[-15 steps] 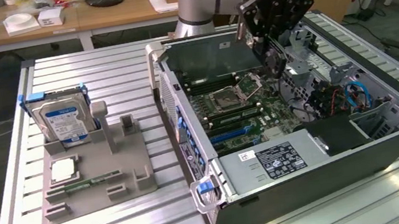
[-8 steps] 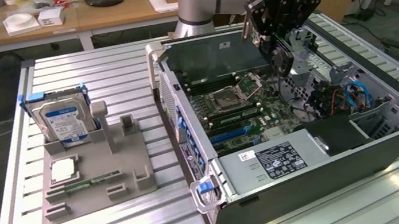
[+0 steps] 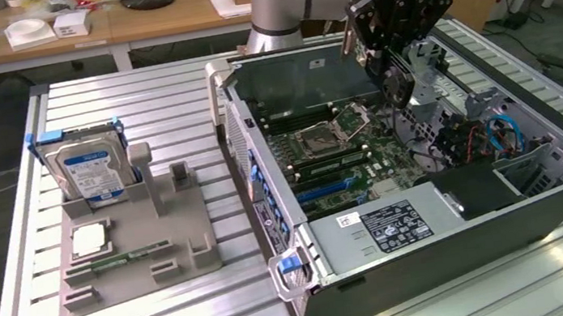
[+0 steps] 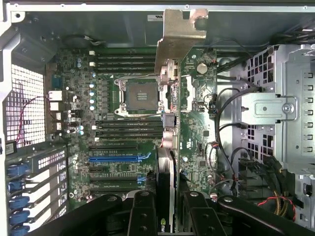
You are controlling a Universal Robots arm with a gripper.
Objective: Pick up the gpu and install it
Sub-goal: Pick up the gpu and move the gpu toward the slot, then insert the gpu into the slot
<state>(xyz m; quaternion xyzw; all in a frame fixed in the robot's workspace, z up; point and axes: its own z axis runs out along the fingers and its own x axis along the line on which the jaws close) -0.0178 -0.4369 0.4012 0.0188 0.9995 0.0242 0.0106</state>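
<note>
Jaws clamp gpu edgewise above open case.

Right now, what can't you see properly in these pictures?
1. Wrist view: the gpu is edge-on, so its flat faces are hidden.
2. Wrist view: motherboard parts beneath the gpu, covered by it.
3. Wrist view: the gripper, cut off by the picture's edge.
4. Exterior view: the hard drive label's writing, too small.

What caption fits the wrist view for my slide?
The gripper holds the gpu above the motherboard in the open case.
</note>
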